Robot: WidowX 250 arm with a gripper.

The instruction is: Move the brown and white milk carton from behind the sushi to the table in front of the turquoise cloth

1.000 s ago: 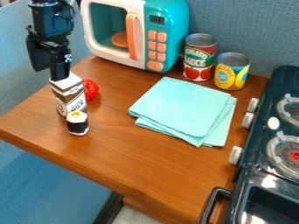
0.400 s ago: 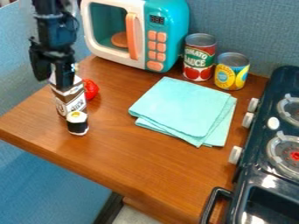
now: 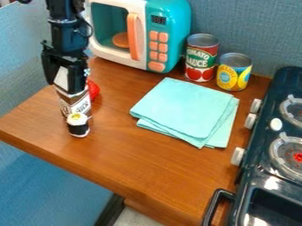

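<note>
Camera view: the black hand points down at upper left, fingers spread about the carton's top.

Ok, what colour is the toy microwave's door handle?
The door handle is peachy orange, best seen in the camera view.

Looks bright and evenly lit, with soft sheen on the wooden tabletop, white glare on the dark stove, and faint shadows edging the cloth.
</note>
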